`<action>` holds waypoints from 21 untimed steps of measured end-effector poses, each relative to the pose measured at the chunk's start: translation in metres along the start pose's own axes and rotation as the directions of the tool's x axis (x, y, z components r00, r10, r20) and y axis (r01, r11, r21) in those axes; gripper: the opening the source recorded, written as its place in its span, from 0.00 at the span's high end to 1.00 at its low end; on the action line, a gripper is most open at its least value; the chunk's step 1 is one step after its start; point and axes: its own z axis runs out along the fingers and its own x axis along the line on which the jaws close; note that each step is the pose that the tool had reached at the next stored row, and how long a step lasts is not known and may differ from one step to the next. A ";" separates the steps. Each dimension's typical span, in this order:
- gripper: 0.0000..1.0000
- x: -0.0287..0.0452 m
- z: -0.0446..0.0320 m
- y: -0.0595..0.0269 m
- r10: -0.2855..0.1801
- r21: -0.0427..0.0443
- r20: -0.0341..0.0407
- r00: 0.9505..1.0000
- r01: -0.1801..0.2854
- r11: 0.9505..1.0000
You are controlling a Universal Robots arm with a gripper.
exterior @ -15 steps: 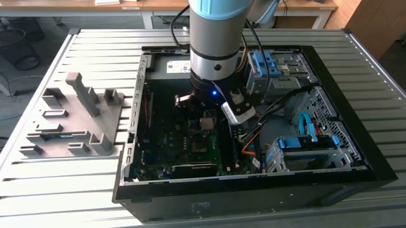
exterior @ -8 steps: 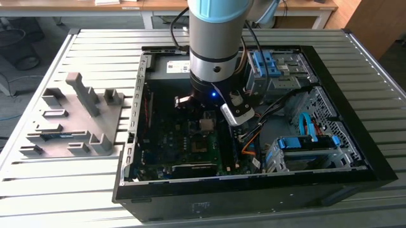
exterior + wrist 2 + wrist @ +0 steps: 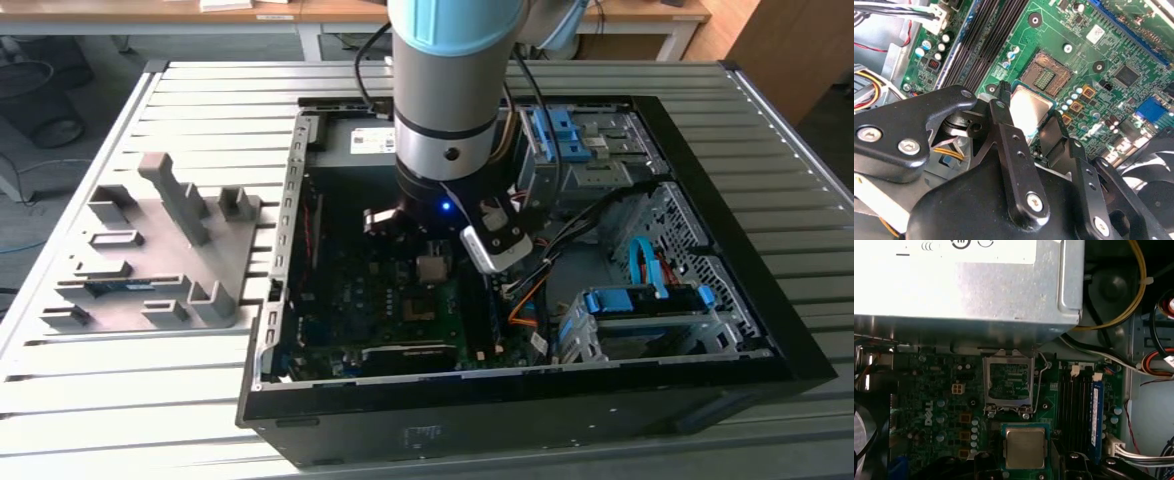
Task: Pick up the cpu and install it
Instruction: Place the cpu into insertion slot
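While clamped on the square, dull-metal cpu [image 3: 1025,447], black pincer [image 3: 1030,117] near the socket [image 3: 1008,385].

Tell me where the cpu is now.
In both wrist views the square silver-topped cpu sits in the black gripper, over the green motherboard beside the open socket.

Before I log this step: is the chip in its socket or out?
Out. In the first wrist view the socket is empty, its contacts bare, while the hand holds the chip apart from it.
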 end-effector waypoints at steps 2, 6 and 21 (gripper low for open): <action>0.53 0.0000 0.0003 -0.0008 0.000 0.000 0.000 1.000 0.000 1.000; 0.53 0.0001 0.0008 -0.0029 0.000 0.000 0.000 1.000 0.000 1.000; 0.53 0.0002 0.0034 -0.0067 0.000 0.000 0.000 1.000 0.000 1.000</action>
